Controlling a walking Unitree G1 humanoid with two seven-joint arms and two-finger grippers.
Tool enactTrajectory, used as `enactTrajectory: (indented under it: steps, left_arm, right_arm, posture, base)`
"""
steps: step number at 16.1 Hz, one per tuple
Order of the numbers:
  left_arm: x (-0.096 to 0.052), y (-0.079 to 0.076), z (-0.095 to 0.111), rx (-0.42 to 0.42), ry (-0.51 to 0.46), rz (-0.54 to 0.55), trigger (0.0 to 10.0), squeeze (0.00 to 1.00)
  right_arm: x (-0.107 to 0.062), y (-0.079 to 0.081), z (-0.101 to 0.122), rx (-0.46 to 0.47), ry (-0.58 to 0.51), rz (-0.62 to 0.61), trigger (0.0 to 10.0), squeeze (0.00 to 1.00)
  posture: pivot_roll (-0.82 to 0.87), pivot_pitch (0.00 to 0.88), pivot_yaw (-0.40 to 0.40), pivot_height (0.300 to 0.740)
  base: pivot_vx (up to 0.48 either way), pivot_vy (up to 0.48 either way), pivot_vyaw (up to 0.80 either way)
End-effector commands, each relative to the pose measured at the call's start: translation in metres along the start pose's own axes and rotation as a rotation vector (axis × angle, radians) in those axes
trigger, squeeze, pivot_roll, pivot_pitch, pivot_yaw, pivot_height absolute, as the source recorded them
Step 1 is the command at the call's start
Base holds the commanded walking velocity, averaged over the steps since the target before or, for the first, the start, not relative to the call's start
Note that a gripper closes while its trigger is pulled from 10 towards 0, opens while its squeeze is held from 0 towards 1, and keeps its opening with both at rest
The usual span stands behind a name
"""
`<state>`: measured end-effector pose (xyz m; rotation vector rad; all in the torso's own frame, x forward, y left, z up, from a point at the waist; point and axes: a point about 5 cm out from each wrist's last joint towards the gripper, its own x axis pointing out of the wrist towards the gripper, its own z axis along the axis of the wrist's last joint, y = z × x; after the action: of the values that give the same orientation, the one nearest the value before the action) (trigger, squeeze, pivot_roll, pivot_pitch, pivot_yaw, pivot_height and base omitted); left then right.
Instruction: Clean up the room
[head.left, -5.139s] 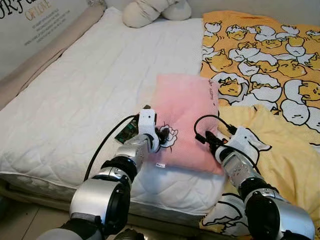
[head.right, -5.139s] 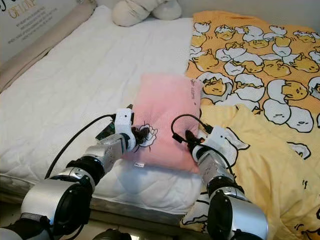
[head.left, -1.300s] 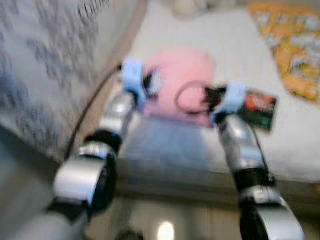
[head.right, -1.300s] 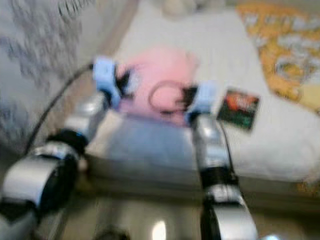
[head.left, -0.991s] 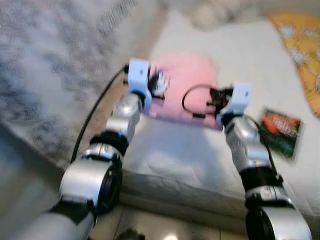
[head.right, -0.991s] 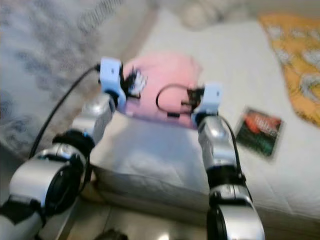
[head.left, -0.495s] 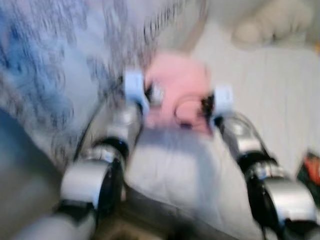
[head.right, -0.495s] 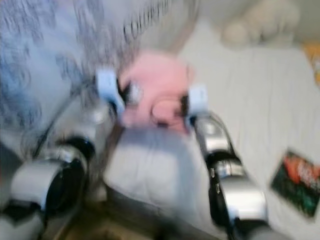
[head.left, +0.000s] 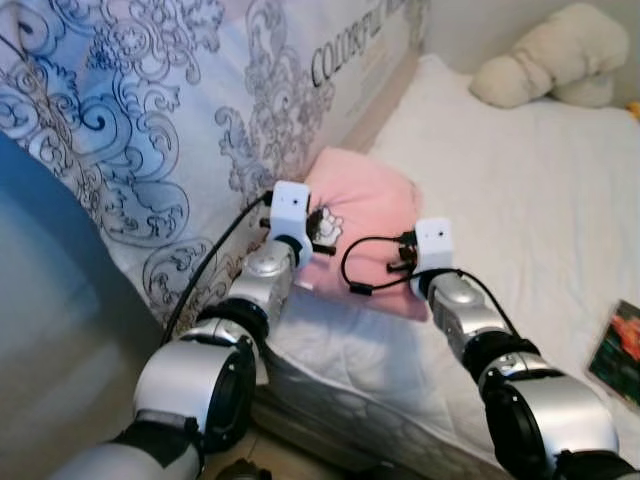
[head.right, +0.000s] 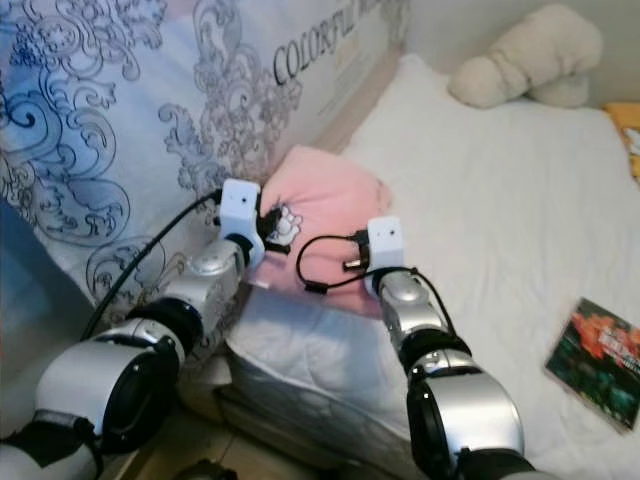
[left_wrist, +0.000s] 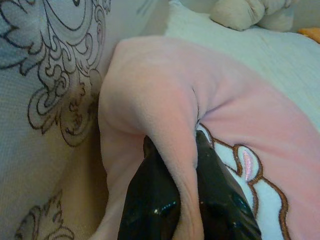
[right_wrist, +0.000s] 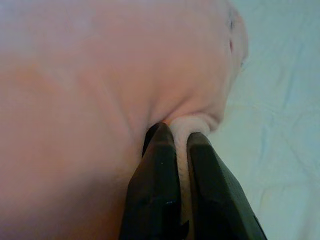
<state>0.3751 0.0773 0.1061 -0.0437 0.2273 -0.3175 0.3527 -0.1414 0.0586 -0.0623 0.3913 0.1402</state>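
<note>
1. Pink pillow (head.left: 365, 215): held at the bed's corner beside the headboard (head.left: 170, 130); long axis runs from me toward the head of the bed, cartoon print on its left side.
2. My left claw (left_wrist: 175, 165): pinching a fold of the pillow's left edge.
3. My right claw (right_wrist: 180, 145): pinching a fold at the pillow's near right edge.
4. Bed (head.left: 520, 180): white quilted cover.
5. Plush toy (head.left: 555, 55): far end of the bed.
6. Book (head.right: 598, 362): flat, well right of the pillow.
</note>
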Motion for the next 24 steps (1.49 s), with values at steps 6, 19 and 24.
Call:
enactTrajectory:
  steps: [6,19,24]
  left_arm:
    - [0.003,-0.008,0.011,0.082,-0.027,-0.036,10.0,0.0]
    - [-0.006,0.015,0.015,0.17,-0.116,-0.122,10.0,1.0]
    - [-0.03,0.051,0.024,0.207,-0.29,-0.122,10.0,1.0]
  right_arm:
    - [-0.006,-0.013,-0.019,0.091,0.044,-0.066,10.0,0.0]
    - [-0.013,0.009,-0.032,0.3,-0.055,-0.018,10.0,1.0]
    - [-0.046,-0.008,-0.031,0.286,-0.218,-0.08,10.0,1.0]
  posture:
    - [0.0,0.0,-0.045,0.74]
    - [0.02,0.0,-0.041,0.74]
    - [0.05,0.0,-0.047,0.74]
  base:
    - [0.0,0.0,0.0]
    - [0.0,0.0,0.0]
    - [0.0,0.0,0.0]
